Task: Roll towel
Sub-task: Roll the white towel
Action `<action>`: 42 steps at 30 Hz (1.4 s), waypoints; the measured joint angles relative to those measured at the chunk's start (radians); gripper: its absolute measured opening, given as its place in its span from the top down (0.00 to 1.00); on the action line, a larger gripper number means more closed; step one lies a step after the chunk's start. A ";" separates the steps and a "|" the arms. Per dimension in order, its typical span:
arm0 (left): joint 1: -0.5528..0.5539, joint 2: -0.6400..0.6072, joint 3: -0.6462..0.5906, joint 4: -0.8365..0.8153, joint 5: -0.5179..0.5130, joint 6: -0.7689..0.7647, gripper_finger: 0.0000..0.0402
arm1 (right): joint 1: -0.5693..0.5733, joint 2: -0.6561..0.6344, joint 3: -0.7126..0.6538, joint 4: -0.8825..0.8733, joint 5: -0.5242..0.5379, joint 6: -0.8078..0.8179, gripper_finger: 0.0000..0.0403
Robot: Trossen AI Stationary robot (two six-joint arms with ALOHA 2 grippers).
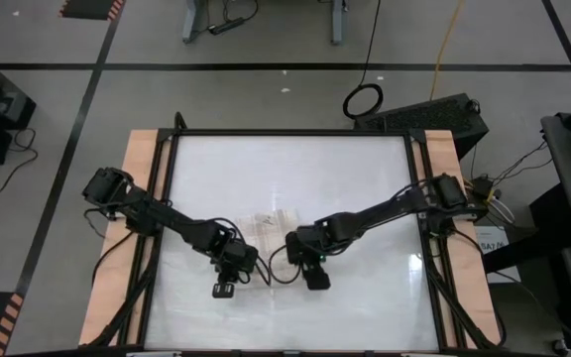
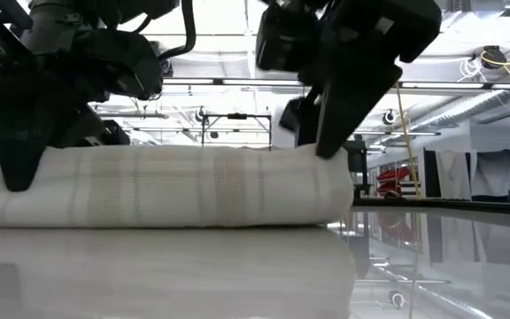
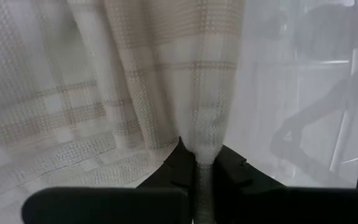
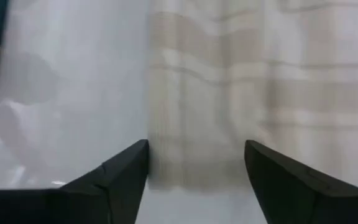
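A white table with bare wood strips along its two sides fills the middle of the room, and both dark arms reach in over its near half. Between them lies the towel, a cream cloth checked in beige, already gathered into a low, thick roll resting flat on the tabletop, roughly centred and a little toward the left arm's side.

The left gripper sits at one end of the roll with its fingers pressed together on a fold of the towel, the cloth rising out from between them in the left wrist view. From table height that arm comes down onto the roll's end.

The right gripper is at the other end, its fingers spread wide with the towel's edge lying between them on the table; from what the wrist view gives, they appear to touch nothing, though the low view leaves it unclear whether a fingertip grazes the top of the roll.

A looped cable lies on the floor beyond the table.
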 joint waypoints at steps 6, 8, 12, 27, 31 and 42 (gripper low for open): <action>0.009 0.000 0.000 0.004 0.000 0.018 0.93 | 0.060 -0.111 0.000 -0.058 0.252 -0.069 0.35; 0.013 0.000 0.000 0.005 -0.001 0.018 0.93 | 0.121 -0.124 0.000 -0.056 0.356 -0.083 0.35; 0.023 0.000 0.000 0.006 -0.002 0.018 0.93 | 0.241 -0.113 0.000 -0.027 0.525 -0.011 0.34; 0.027 0.000 0.000 0.027 -0.012 -0.007 0.93 | 0.341 0.088 0.001 0.080 0.804 0.049 0.39; 0.027 0.000 0.000 0.030 -0.014 -0.007 0.93 | 0.311 0.092 0.002 0.076 0.782 0.015 0.45; 0.027 0.000 0.000 0.031 -0.019 0.002 0.93 | 0.224 0.101 0.002 0.057 0.620 -0.082 0.63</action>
